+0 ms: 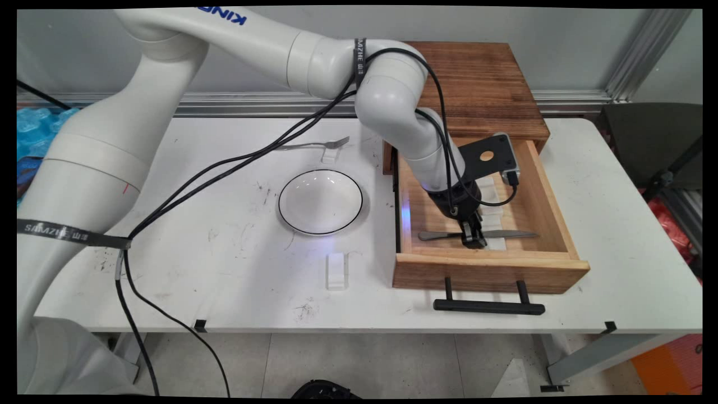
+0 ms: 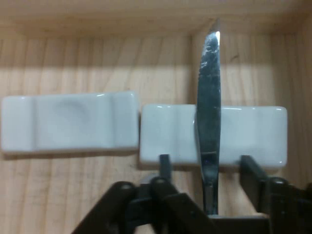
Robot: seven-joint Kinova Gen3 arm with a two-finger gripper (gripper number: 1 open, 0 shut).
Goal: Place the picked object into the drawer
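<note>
In the open wooden drawer (image 1: 547,213), the downward-reaching tool (image 2: 207,168) straddles the knife (image 2: 208,97), fingers spread.

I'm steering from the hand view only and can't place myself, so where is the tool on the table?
Observer: The tool is down inside an open wooden drawer at the table's right side.
Operator: What else lies in the drawer?
Observer: From above I make out only the knife and white rests.
Operator: Anything outside it?
Observer: A white bowl with a dark rim sits left of the drawer, and a fork lies beyond it.
</note>
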